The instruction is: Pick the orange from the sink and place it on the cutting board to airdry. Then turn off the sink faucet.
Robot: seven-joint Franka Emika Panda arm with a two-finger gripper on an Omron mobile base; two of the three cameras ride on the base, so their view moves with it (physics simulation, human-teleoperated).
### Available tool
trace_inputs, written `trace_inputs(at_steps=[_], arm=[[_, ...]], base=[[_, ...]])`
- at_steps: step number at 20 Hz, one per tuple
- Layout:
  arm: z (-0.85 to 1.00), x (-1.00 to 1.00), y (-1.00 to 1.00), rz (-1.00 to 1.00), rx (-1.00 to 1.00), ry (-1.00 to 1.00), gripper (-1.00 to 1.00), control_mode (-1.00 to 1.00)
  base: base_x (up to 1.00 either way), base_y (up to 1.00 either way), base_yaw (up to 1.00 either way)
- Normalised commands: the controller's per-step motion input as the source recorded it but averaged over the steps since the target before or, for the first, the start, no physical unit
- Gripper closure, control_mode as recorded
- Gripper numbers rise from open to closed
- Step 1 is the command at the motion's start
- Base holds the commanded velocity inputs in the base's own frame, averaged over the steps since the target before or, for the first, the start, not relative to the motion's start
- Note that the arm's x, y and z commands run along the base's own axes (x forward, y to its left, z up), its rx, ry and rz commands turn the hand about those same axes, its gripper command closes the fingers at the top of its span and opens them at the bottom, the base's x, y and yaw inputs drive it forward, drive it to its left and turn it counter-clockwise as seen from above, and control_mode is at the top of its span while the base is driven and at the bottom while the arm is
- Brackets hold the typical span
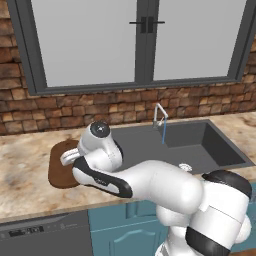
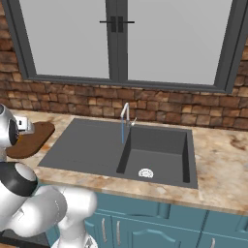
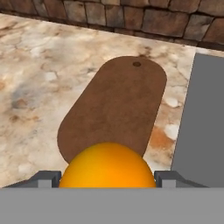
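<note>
In the hand view the orange [image 3: 107, 168] sits between my two fingertips, with my gripper [image 3: 107, 180] shut on it. It hangs over the near end of the dark brown cutting board [image 3: 113, 105], which lies on the counter left of the sink [image 3: 205, 118]. From the left base view my hand [image 1: 69, 159] hovers over the board [image 1: 56, 175], the orange hidden behind my wrist. The silver sink faucet [image 1: 159, 115] stands at the back rim of the dark basin [image 1: 205, 145], and a thin blue stream [image 1: 164, 132] runs from it. The right base view shows the same tap [image 2: 125, 114] and board [image 2: 34, 138].
A brick wall [image 1: 125, 105] and a large window [image 1: 90, 40] stand behind the counter. Marbled countertop [image 3: 35, 87] surrounds the board. The drain [image 2: 146, 173] marks the floor of the sink's deep right part. Blue cabinets [image 2: 145, 223] run below.
</note>
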Motion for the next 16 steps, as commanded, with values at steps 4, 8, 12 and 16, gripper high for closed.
trace_inputs(at_steps=[4,8,12,16], arm=[[-0.17,0.16,0.13,0.0,0.0,0.03,1.0,-1.0],[-0.19,0.12,0.1,0.0,0.0,0.03,1.0,-1.0],[-0.18,0.12,0.09,0.0,0.0,0.03,1.0,-1.0],[-0.18,0.08,0.06,0.0,0.0,0.02,1.0,-1.0]], base=[[0.0,0.0,0.0],[0.0,0.0,0.0],[0.0,0.0,0.0],[0.0,0.0,0.0]])
